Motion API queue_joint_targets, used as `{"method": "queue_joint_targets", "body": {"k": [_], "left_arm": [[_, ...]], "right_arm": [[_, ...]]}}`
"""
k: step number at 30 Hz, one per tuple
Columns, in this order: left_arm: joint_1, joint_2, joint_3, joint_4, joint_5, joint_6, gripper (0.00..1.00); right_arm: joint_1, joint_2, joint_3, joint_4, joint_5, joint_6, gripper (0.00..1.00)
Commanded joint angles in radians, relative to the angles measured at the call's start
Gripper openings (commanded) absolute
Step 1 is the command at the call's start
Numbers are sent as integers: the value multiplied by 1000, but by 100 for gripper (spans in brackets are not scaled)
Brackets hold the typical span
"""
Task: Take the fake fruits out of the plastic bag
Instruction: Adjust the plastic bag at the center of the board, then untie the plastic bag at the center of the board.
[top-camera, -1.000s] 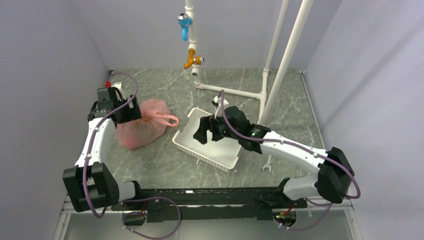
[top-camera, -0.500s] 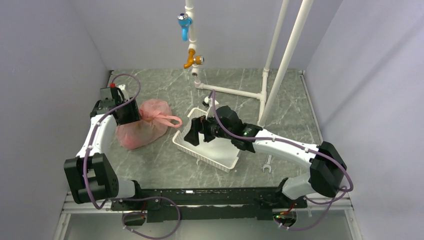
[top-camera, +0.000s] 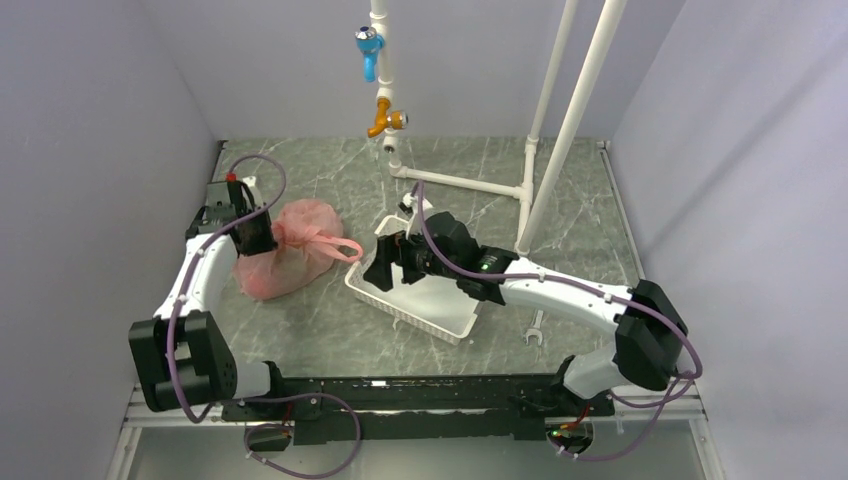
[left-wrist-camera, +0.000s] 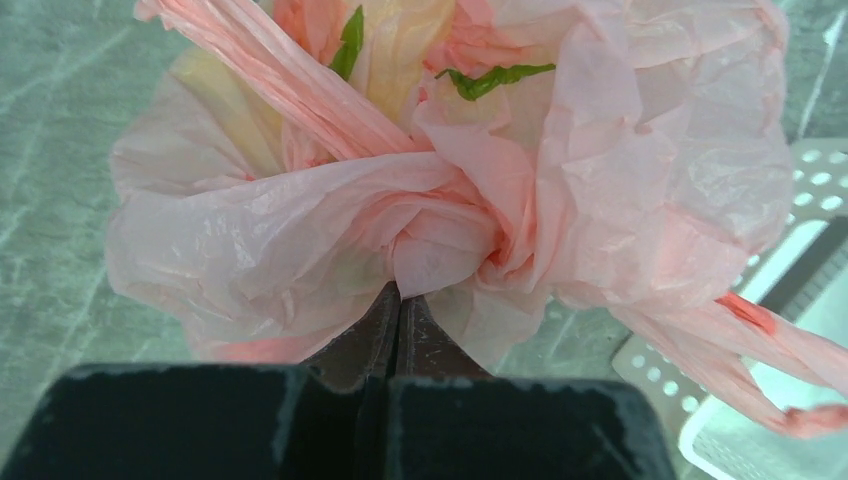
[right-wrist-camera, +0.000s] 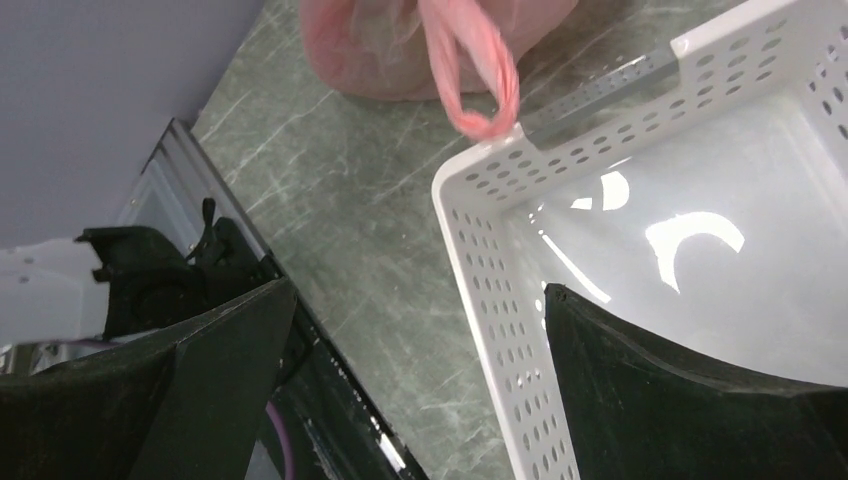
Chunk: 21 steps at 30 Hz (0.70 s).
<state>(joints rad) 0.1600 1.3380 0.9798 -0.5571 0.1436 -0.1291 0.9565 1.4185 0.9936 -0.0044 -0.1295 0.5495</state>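
Left of the white basket (top-camera: 440, 305), the left gripper (left-wrist-camera: 400, 310) is pressed together on a fold of the plastic bag (top-camera: 290, 255), which lies with a loop handle reaching the basket's corner. The fake fruits (left-wrist-camera: 405, 45) are glimpsed inside it (yellow, green leaves). So thin a pinch could slip or tear if pulled. Over the basket's left end, the right gripper (right-wrist-camera: 420, 350) is held spread wide, empty.

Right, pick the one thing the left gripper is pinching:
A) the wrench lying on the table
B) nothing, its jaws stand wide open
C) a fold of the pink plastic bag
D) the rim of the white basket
C: in the left wrist view the left gripper has its jaws pressed together, tips sunk in a bunched fold of the pink plastic bag.
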Motion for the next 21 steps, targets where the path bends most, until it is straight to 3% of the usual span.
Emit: {"method": "queue_joint_targets", "body": {"k": [1,7,13,18,21], "left_arm": [[-19,-109,-21,-30,54,-61,0],[-19,-254,-70,-43,120,-119,0],[-20,-324,-207,57,288,-146,0],[-20,-366,-238,49,280,-122,0],[-20,-404,-252,45,253,-111,0]], "right_arm": [[25,69,132,-49,92,-32,100],[67,168,292,-78,201,40,95],[142,283,443,-56,265,67,88],[175,392,536,-65,277,91,81],[176,436,560,-53,292,95,63]]}}
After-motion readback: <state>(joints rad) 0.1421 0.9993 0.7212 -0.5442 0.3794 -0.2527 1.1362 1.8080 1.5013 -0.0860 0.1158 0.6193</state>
